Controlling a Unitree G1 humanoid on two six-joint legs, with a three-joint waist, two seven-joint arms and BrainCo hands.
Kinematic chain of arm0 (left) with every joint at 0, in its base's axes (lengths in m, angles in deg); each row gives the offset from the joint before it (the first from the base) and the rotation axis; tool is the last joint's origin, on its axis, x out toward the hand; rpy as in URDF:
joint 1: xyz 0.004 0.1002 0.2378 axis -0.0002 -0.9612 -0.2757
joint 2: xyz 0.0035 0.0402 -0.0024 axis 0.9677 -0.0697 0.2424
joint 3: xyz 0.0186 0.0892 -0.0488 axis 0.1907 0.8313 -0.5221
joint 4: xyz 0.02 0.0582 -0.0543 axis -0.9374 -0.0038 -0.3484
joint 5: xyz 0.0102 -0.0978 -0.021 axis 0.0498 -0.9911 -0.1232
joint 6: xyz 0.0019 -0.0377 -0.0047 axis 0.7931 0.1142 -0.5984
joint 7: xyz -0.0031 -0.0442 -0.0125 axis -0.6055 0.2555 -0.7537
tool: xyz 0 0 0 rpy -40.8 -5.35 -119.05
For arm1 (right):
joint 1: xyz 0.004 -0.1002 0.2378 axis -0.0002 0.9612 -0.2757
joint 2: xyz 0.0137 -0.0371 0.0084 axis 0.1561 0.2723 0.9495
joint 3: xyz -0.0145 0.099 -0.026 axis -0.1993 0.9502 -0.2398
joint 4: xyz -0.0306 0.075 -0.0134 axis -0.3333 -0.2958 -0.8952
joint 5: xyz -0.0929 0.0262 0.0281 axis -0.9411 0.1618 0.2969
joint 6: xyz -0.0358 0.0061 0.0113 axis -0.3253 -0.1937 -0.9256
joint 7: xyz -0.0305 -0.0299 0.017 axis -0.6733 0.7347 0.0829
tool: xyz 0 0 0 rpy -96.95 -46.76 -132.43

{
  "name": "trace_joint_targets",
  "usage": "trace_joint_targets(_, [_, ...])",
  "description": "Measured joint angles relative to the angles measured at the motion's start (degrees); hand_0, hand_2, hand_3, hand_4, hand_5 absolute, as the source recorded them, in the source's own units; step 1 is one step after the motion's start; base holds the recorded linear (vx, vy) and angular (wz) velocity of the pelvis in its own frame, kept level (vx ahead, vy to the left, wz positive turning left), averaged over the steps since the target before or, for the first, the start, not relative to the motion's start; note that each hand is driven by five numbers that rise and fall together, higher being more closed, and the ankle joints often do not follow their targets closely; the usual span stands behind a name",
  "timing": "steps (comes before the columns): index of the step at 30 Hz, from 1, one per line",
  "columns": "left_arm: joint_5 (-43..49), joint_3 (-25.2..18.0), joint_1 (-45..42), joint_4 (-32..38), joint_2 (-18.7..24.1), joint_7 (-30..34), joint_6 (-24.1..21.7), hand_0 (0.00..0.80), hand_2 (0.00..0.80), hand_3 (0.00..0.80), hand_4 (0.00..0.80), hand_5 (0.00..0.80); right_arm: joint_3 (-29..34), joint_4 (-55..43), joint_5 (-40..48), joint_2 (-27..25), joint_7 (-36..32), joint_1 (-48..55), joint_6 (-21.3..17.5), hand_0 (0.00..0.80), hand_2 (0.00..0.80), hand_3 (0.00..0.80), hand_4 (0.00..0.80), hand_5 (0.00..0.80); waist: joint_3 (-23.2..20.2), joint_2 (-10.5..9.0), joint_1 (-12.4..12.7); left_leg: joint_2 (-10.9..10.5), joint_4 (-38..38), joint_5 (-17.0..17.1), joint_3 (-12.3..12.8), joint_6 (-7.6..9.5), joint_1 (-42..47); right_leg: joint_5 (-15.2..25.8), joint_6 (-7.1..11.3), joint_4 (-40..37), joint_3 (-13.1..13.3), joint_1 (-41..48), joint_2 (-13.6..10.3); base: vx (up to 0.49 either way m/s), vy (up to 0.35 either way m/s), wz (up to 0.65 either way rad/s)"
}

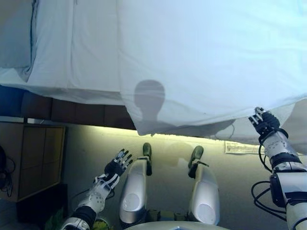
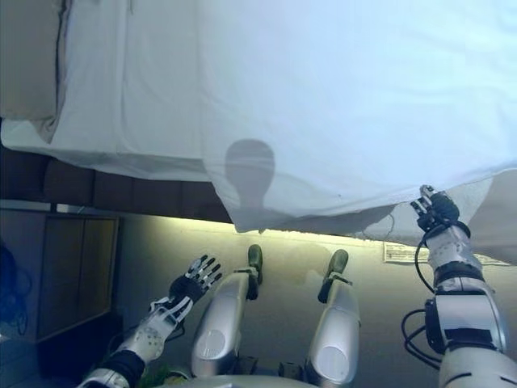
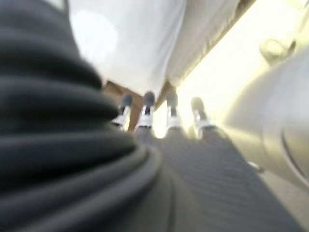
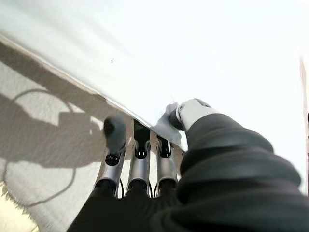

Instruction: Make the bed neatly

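Observation:
A white cover (image 1: 201, 62) lies spread over most of the bed, and its near edge hangs over the bed's side. My right hand (image 1: 264, 122) is at that edge on the right. In the right wrist view its fingers (image 4: 140, 145) are under the hem and its thumb (image 4: 190, 113) presses on top, pinching the cloth. My left hand (image 1: 117, 165) hangs low over the floor, below the bed's side, with fingers (image 3: 145, 113) spread and holding nothing. To the left of the cover, the white sheet (image 1: 72, 48) shows bare.
A grey pillow (image 2: 28, 56) rests at the bed's far left end. The dark bed base (image 1: 72, 110) runs below the mattress. A wooden bedside cabinet (image 1: 36, 158) stands at lower left. A sheet of paper (image 1: 242, 147) lies on the floor at right.

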Motion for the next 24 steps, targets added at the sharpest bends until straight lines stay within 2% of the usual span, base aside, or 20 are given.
trace_joint_targets(8, [1.11,-1.18,0.24,-0.01,0.53,-0.08,0.09,0.0,0.0,0.0,0.0,0.0,0.0,-0.34,0.0,0.55,-1.99,1.05,-0.01,0.8,0.8,0.8,0.8,0.8,-0.77,-1.31,0.08,0.04,-3.91,0.79,0.33,-0.21,4.82,0.54,0.38,-4.34,-1.48,5.27,0.57,0.009,-0.028,0.01])
trace_joint_targets(17, [2.26,-2.16,0.21,-0.46,1.15,0.96,0.61,0.0,0.0,0.0,0.0,0.0,0.0,-1.56,0.09,0.74,-2.48,1.05,0.55,0.8,0.8,0.8,0.8,0.8,-1.34,-1.34,-0.1,0.06,-4.7,0.98,0.61,-0.06,5.85,2.01,0.49,-6.79,-1.62,6.96,0.95,-0.002,0.005,-0.01])
trace_joint_targets(20, [5.9,-1.73,0.34,-0.1,2.08,1.87,1.21,0.0,0.0,0.0,0.0,0.0,-0.01,-2.17,0.39,2.74,-2.84,1.43,0.63,0.8,0.8,0.8,0.8,0.8,-1.72,-1.48,-0.75,0.16,-7.09,1.91,1.26,-0.18,8.03,4.06,0.49,-10.9,-1.6,9.63,1.78,0.012,0.044,-0.09])
trace_joint_targets(24, [12.75,0.89,2.56,-0.55,2.75,-0.29,5.57,0.0,0.0,0.0,0.0,0.0,-0.77,-4.84,3.09,7.64,-3.15,2.38,1.28,0.8,0.8,0.8,0.8,0.8,-5.34,-1.99,-2.5,0.18,-11.66,3.46,2.33,-0.49,10.79,6.31,0.42,-16.22,-1.56,12.16,2.83,0.018,0.05,-0.1])
